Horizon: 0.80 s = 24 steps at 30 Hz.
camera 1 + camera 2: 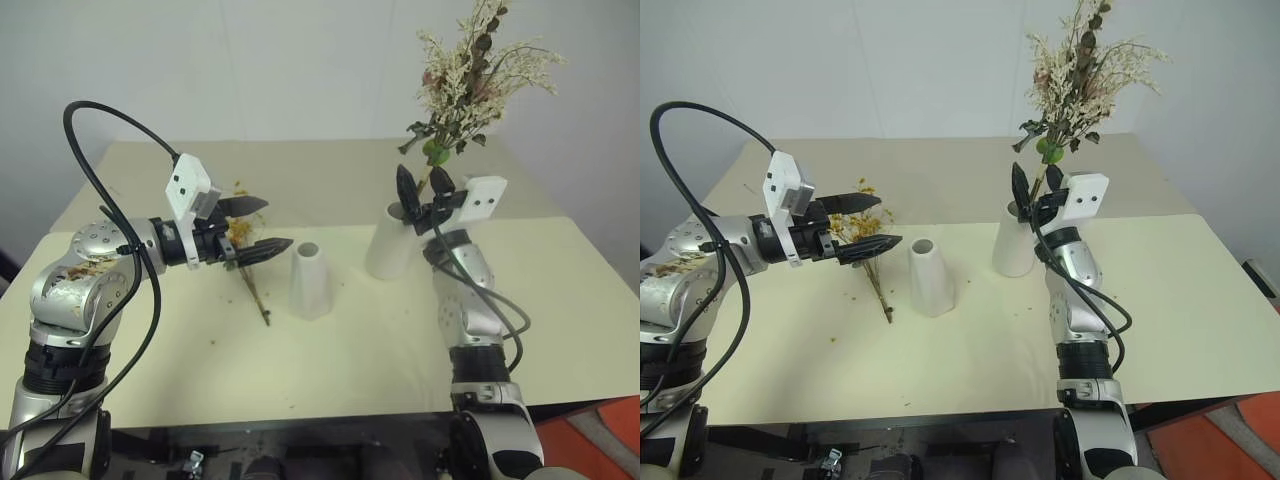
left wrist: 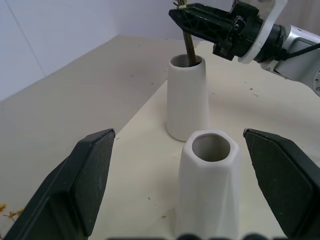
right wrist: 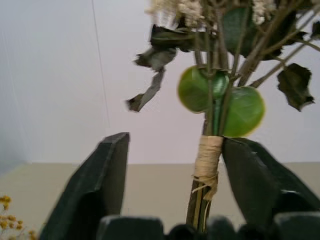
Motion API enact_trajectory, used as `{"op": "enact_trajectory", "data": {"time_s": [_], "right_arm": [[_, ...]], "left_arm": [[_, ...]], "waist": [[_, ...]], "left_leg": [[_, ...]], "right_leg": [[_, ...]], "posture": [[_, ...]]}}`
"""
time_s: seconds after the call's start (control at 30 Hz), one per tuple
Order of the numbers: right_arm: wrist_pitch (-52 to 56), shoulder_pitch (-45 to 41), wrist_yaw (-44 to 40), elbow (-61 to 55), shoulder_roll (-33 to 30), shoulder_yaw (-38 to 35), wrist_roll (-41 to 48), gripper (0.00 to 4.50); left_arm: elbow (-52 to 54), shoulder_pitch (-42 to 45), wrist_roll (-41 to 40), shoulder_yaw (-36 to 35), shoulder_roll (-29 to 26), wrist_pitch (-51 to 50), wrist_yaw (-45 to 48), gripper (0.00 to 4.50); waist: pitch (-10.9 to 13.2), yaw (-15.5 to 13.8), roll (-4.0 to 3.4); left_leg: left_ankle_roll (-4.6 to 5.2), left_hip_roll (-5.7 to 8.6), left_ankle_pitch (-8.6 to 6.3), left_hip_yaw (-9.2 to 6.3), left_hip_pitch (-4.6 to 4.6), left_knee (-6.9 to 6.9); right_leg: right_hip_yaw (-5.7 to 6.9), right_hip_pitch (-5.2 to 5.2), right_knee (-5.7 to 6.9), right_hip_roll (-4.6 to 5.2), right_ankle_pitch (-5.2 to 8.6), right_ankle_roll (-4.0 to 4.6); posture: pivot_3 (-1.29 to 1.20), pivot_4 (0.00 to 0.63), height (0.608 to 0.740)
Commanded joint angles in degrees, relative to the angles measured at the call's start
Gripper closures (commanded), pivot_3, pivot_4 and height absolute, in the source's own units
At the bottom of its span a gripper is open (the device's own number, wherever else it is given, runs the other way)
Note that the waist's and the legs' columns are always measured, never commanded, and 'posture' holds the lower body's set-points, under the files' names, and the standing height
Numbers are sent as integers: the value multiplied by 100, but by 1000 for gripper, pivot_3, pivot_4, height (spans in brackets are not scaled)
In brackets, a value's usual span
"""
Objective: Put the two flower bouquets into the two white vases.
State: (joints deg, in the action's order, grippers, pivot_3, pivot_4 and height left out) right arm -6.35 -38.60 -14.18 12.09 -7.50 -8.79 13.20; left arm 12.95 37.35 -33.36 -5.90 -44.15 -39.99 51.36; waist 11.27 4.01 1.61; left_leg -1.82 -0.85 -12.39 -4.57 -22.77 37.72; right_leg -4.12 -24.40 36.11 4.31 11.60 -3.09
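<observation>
Cream-white bouquet [image 1: 478, 75], twine-bound stems, stands in the matte tapered vase [image 1: 391, 240]; right end effector [image 1: 424, 192] released; left end effector [image 1: 258, 225] spread.

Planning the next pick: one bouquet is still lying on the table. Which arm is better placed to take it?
Left. Its open end effector hovers right over the yellow bouquet, while the right end effector is at the tall vase.

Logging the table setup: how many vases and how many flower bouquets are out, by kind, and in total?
White vases: 2, the cone vase and the taller vase.
Flower bouquets: 2, the cream-white bouquet standing in the taller vase, the yellow-orange bouquet lying on the table.
Total: 4.
</observation>
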Motion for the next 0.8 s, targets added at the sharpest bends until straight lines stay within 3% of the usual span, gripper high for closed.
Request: {"op": "enact_trajectory", "data": {"time_s": [0.03,0.2,0.37,0.5,0.8], "right_arm": [[104,109,132,-601,-29,92,-94,9],[395,579,30,-1326,-29,230,51,9],[620,1045,-356,-1837,-501,607,-333,9],[1525,866,-64,-1886,-988,591,-815,9],[2546,597,-646,-2575,-2171,332,-752,9]], "left_arm": [[72,36,24,-143,-85,147,15,0],[-33,67,43,-133,-26,237,10,0],[-80,69,68,-94,-13,255,9,0],[-30,37,258,54,-161,286,50,0],[119,-22,186,-57,-164,170,28,0]], "waist": [[0,0,0],[0,-3,0],[0,-3,0],[0,0,0],[0,-12,1]], "left_leg": [[0,0,0,0,0,0],[0,-1,0,0,0,-1],[0,0,0,0,1,0],[0,0,0,1,2,0],[0,1,0,1,-6,0]], "right_leg": [[0,0,0,0,0,0],[0,0,0,-1,1,-1],[0,2,-1,0,1,-1],[-1,2,-1,0,1,-1],[2,2,-11,1,2,-3]], "posture": [[0,150,740],[0,150,740],[0,150,740],[0,150,740],[0,150,740]]}}
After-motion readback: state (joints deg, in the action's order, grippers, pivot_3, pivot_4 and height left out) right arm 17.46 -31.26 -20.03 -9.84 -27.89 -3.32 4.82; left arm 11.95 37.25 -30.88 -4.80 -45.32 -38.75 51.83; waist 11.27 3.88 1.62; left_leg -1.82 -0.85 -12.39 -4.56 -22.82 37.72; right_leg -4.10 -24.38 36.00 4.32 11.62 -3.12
